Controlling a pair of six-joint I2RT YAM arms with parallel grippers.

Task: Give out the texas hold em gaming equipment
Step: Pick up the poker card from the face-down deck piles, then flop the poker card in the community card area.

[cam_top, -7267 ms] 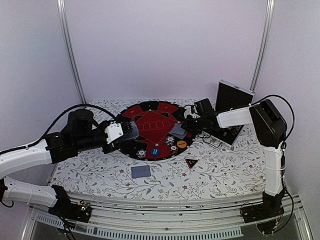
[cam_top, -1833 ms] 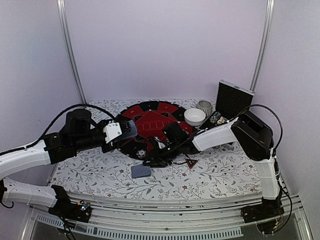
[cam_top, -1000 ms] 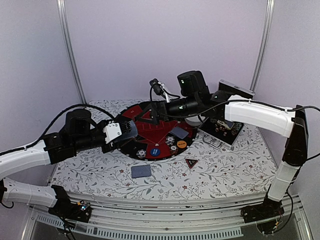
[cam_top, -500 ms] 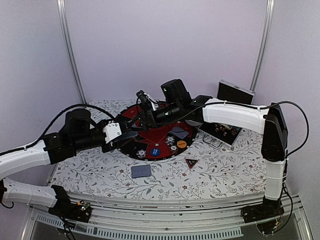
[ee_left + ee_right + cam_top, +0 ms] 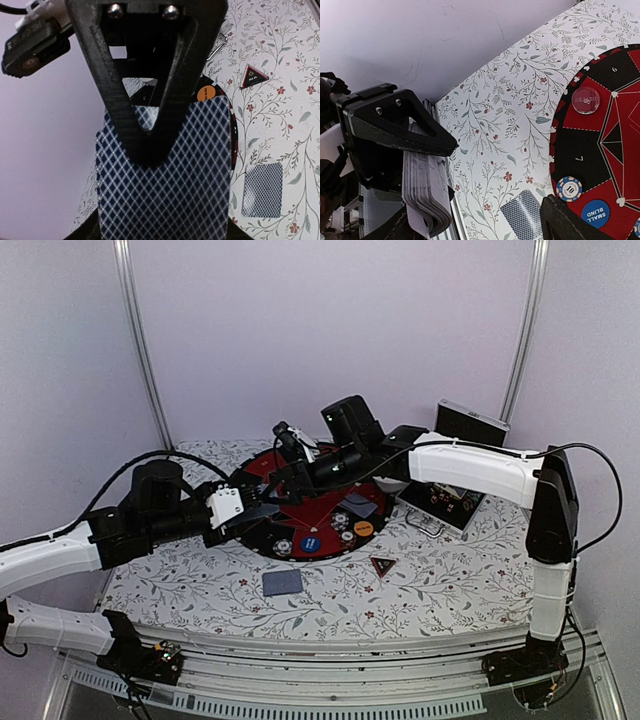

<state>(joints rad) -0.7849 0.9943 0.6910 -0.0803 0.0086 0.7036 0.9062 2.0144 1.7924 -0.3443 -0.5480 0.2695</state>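
Note:
My left gripper [image 5: 250, 508] is shut on a deck of playing cards [image 5: 165, 180] with diamond-patterned backs, held over the left rim of the round black-and-red mat [image 5: 320, 472]. My right gripper [image 5: 273, 487] hangs open right beside that deck [image 5: 424, 195]; the deck's end is between its fingers [image 5: 567, 222]. One card [image 5: 282, 583] lies on the tablecloth, another card [image 5: 358, 505] on the mat. A striped chip [image 5: 569, 188], a blue disc [image 5: 595, 213] and a clear red disc [image 5: 585, 100] sit on the mat. The orange disc [image 5: 363, 528] and triangular marker [image 5: 383, 565] lie to the right.
The open silver-edged black case [image 5: 462, 440] stands at the back right, partly behind my right arm. The floral tablecloth [image 5: 450, 570] covers the table. White walls and two metal posts enclose the back.
My right arm has swung from above the mat's back down and left until its gripper is beside the deck. The left arm and its deck have stayed put.

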